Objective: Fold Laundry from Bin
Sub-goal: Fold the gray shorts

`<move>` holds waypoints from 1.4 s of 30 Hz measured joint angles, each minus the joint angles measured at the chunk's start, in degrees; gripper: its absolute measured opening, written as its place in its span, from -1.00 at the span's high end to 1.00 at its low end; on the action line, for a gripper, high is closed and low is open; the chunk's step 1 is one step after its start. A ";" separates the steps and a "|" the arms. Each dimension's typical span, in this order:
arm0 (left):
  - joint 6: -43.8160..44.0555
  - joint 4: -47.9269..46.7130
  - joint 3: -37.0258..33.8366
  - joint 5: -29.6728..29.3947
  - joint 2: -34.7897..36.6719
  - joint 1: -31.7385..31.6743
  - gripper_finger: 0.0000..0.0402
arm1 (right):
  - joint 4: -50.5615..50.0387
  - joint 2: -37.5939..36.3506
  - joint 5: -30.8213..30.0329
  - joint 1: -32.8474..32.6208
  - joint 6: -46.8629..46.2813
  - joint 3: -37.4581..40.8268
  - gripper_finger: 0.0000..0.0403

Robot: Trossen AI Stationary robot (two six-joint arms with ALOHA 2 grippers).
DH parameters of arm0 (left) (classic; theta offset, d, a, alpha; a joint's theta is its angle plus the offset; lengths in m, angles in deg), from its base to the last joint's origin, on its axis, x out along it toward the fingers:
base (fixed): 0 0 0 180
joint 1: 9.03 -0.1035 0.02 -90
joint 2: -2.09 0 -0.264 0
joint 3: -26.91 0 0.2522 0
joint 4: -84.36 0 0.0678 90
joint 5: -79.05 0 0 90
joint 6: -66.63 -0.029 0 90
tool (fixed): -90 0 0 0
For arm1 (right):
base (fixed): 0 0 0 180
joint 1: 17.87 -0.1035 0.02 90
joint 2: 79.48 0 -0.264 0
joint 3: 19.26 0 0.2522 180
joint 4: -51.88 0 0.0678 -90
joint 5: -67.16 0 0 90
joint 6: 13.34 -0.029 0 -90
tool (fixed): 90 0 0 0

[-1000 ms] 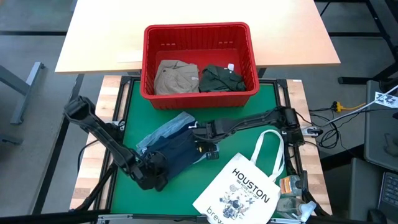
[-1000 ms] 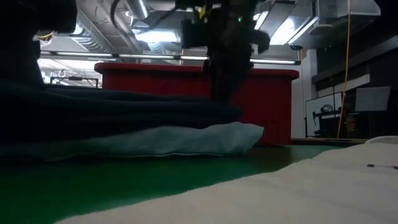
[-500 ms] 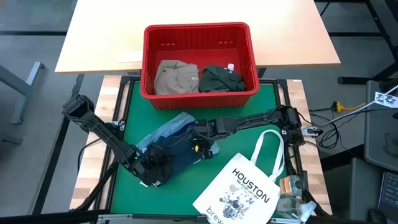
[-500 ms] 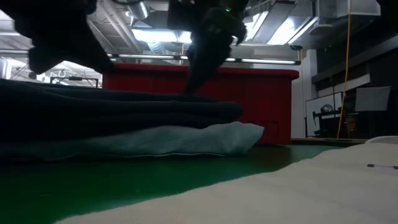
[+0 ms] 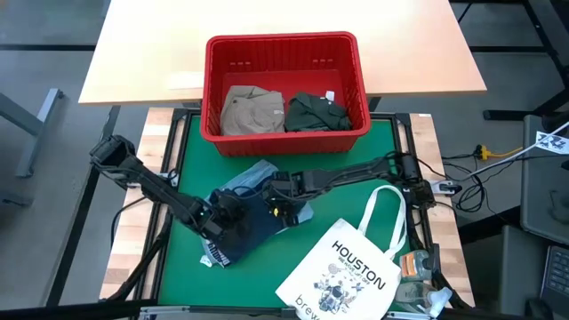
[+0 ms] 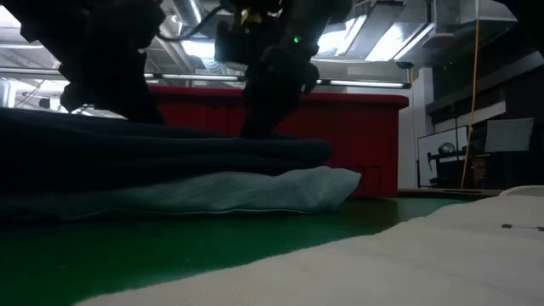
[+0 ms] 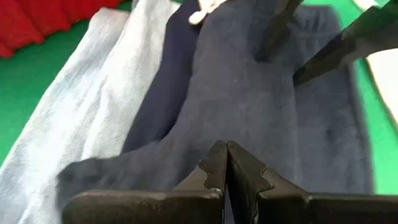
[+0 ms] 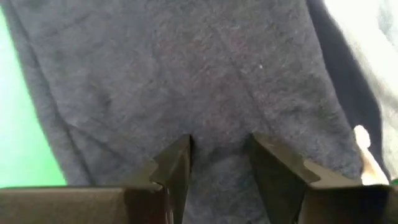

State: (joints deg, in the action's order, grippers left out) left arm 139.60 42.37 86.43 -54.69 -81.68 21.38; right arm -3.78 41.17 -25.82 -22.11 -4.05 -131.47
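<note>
You had the navy garment (image 5: 258, 222) lying on the light blue denim (image 5: 244, 181) in the middle of the green mat (image 5: 187, 147), with the khaki and dark green pieces in the red bin (image 5: 283, 43) at the mat's far edge. Your left gripper (image 5: 227, 213) was pressed together over the navy's near-left part, not pinching a fold. Your right gripper (image 5: 281, 197) was moving part open above the cloth, not pinning it. A clean fold probably wanted a firm pin and a low carried edge.
</note>
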 joint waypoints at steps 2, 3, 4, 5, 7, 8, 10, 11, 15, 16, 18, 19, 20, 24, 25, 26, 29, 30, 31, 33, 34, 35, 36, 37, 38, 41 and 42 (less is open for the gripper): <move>0.11 -1.23 0.00 1.02 -0.18 -0.53 0.99 | 0.66 0.67 -0.03 0.38 0.02 -0.03 0.18; 0.12 -1.77 -0.01 1.31 -0.39 -0.81 0.99 | 0.46 0.79 -0.07 0.64 0.01 -0.03 0.18; 0.15 -2.12 -0.02 1.38 -0.70 -1.08 0.99 | 0.18 0.90 -0.07 0.94 0.01 -0.03 0.18; 0.26 -2.34 -0.02 1.42 -1.12 -1.36 0.99 | 0.55 1.34 -0.07 1.06 0.02 -0.03 0.18; 0.39 -3.00 -0.04 1.45 -2.13 -1.95 0.99 | 0.82 1.85 -0.09 1.64 0.01 -0.08 0.18; 0.39 -2.89 -0.04 1.49 -2.75 -2.29 0.99 | 0.61 1.96 -0.08 1.78 0.02 -0.03 0.18; 0.37 -3.25 -0.04 1.93 -3.90 -2.79 0.99 | 0.97 2.41 -0.09 2.13 0.03 -0.09 0.18; 0.37 -3.45 -0.04 2.14 -4.42 -3.02 0.99 | 0.97 2.56 -0.15 2.31 0.02 -0.12 0.18; 0.37 -3.69 -0.04 3.12 -6.45 -3.93 0.99 | 0.63 3.17 -0.41 2.52 0.03 -0.10 0.18; 0.37 -3.67 -0.04 3.17 -6.78 -4.08 0.99 | 0.46 3.25 -0.42 2.50 0.03 -0.10 0.18; 0.35 -3.71 -0.04 3.24 -7.24 -4.28 0.99 | 0.24 3.30 -0.42 2.48 0.03 -0.10 0.18; 0.35 -3.80 -0.04 3.23 -7.30 -4.33 0.99 | 0.20 3.30 -0.44 2.43 0.03 -0.10 0.18; 0.36 -3.86 -0.04 3.23 -7.30 -4.36 0.99 | 0.20 3.30 -0.44 2.43 0.03 -0.10 0.18; 0.35 -3.93 -0.04 3.93 -7.30 -4.41 0.99 | 0.09 3.30 -0.46 2.46 0.03 -0.10 0.18; 0.35 -3.93 -0.04 4.39 -7.30 -4.41 0.99 | 0.08 3.30 -0.46 2.50 0.06 -0.10 0.18; 0.35 -3.94 -0.03 4.98 -7.30 -4.42 0.99 | 0.04 3.30 -0.46 2.50 0.07 -0.10 0.18; 0.35 -4.00 -0.02 6.91 -7.10 -4.43 0.99 | -0.14 3.29 -0.74 2.50 0.49 -0.10 0.18; 0.35 -4.08 -0.02 7.56 -6.84 -4.43 0.99 | -0.44 3.07 -0.90 2.50 0.64 -0.09 0.18; 0.33 -4.12 -0.02 8.28 -6.37 -4.43 0.99 | -0.87 2.76 -0.92 2.50 0.84 -0.07 0.18; 0.33 -4.23 -0.02 9.90 -5.15 -4.43 0.99 | -1.77 1.86 -1.01 2.47 1.24 -0.07 0.18; 0.29 -4.31 -0.02 10.67 -4.28 -4.43 0.99 | -2.87 1.33 -1.04 2.47 1.26 -0.06 0.18; 0.31 -4.42 -0.04 11.40 -3.37 -4.42 0.99 | -3.59 0.90 -1.11 2.43 1.26 -0.06 0.18; 0.28 -4.42 -0.04 12.02 -2.38 -4.38 0.99 | -4.12 0.29 -1.26 2.43 1.26 -0.06 0.18; 0.07 -4.47 -0.04 12.30 -1.30 -4.28 0.99 | -5.02 -0.29 -1.34 2.43 1.26 -0.05 0.18; -0.09 -4.60 -0.07 12.44 -0.11 -4.04 0.99 | -5.73 -0.81 -1.36 2.43 1.26 -0.05 0.18; -0.19 -4.62 -0.04 12.43 3.22 -3.31 0.99 | -7.73 -2.83 -1.38 2.43 1.25 -0.05 0.18; -0.18 -4.52 -0.04 12.61 4.26 -2.94 0.99 | -8.40 -3.42 -1.38 2.43 1.22 -0.05 0.18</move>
State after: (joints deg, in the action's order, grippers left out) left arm 139.43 37.85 86.38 -42.08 -77.42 18.44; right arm -12.18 37.75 -27.20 -19.68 -2.83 -131.52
